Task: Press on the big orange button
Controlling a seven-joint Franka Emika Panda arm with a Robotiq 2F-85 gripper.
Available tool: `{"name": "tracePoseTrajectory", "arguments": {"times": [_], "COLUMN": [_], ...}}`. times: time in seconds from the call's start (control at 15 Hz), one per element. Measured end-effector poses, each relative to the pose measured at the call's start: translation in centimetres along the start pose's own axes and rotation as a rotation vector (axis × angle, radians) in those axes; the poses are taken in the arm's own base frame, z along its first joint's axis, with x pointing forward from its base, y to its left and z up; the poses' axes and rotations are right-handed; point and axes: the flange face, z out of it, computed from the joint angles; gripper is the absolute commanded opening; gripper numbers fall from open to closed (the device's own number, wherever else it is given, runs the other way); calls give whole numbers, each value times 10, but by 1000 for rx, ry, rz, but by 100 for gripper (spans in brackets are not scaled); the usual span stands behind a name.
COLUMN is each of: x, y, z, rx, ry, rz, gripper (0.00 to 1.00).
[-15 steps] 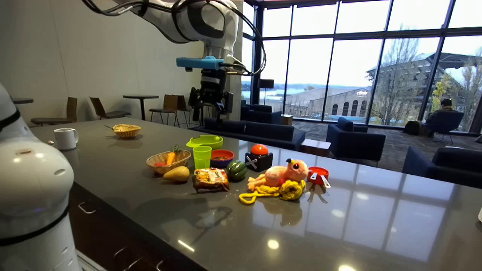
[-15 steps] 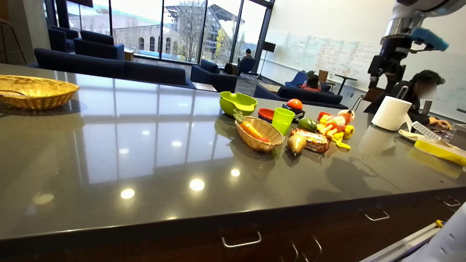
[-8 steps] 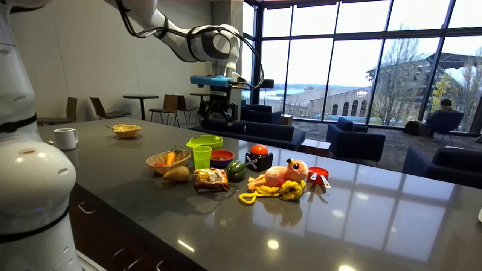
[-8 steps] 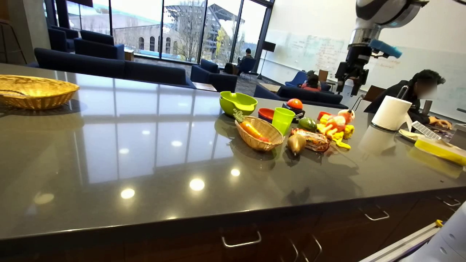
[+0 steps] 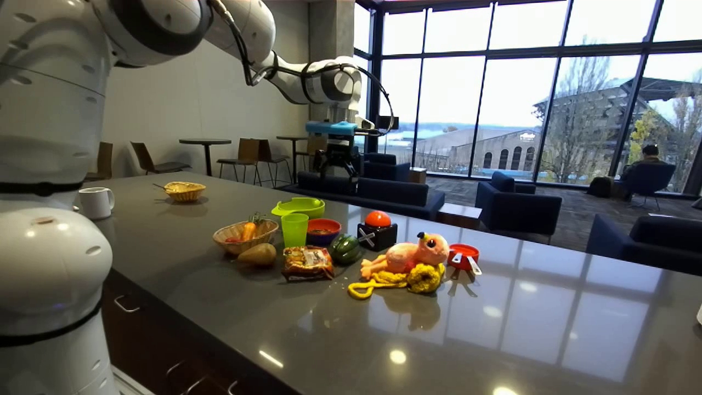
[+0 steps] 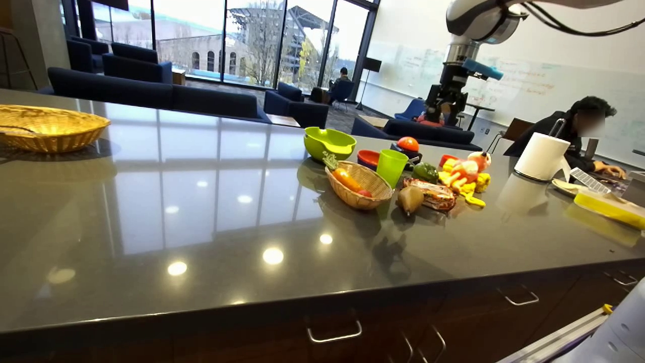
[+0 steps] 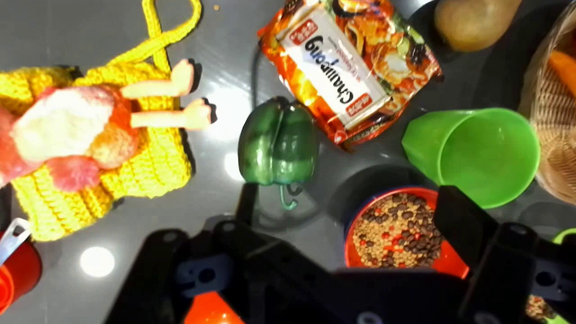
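Note:
The big orange button (image 5: 378,219) is a round dome on a black box (image 5: 386,236) on the counter; the button also shows in an exterior view (image 6: 408,144). In the wrist view the button (image 7: 211,310) shows only in part at the bottom edge, mostly hidden behind a gripper finger. My gripper (image 5: 337,167) hangs in the air well above the counter, apart from the button. It also shows in an exterior view (image 6: 445,108). In the wrist view my gripper (image 7: 353,213) has its fingers wide apart with nothing held.
Around the button stand a red-rimmed bowl (image 7: 396,229), a green cup (image 7: 488,155), a green pepper (image 7: 278,144), a noodle packet (image 7: 337,67) and a pink plush bird (image 5: 408,255) on yellow knit. A wicker basket (image 6: 358,199), a green bowl (image 6: 327,143) and red measuring cups (image 5: 463,255) are nearby.
My gripper has moved rightward and lower in an exterior view and leftward in an exterior view, over toward the cluster of objects. The objects have not moved.

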Motion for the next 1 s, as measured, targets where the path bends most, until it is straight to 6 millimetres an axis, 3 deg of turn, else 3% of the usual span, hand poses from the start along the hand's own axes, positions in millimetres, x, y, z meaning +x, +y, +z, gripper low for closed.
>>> {"name": "tracePoseTrajectory", "arguments": {"times": [0.27,0.33,0.47,0.6,1.0], "x": [48,58,75,89,122], "y": [29,38,53,63,65], "z": [9,11,16,20,25], "rx": [-26,-31,-41,-47,-56], "ry": [31,39,54,65,114], "rz": [31,40,56,64,57], "gripper": [100,75,68,52,6]}}
